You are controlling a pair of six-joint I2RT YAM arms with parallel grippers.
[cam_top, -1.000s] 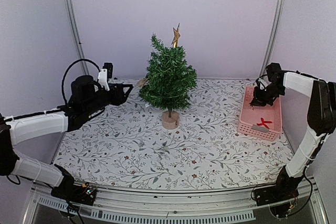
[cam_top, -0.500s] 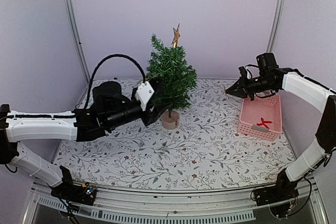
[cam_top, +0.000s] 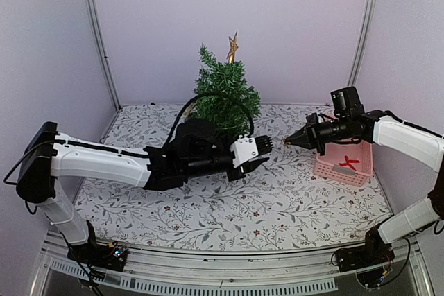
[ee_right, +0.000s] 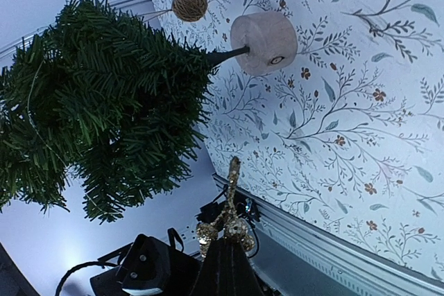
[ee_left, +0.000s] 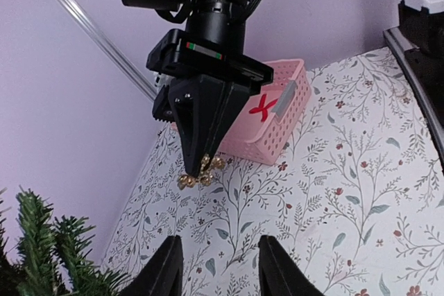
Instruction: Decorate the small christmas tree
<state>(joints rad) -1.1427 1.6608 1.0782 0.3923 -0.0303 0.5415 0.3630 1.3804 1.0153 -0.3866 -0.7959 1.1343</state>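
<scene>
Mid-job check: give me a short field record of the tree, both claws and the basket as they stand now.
tree: upright at the back of the table, gold star on top
left claw: open, empty, just right of the tree, facing the right claw
right claw: shut on a gold ornament, tip toward the left claw
basket: pink, at the table's right side, red cross-shaped piece inside

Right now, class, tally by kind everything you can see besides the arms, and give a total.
small christmas tree: 1
pink basket: 1
gold ornaments: 2 (star on tree, bead cluster in right gripper)
twine ball: 1
pieces in basket: 1 (red piece)
total: 6
</scene>
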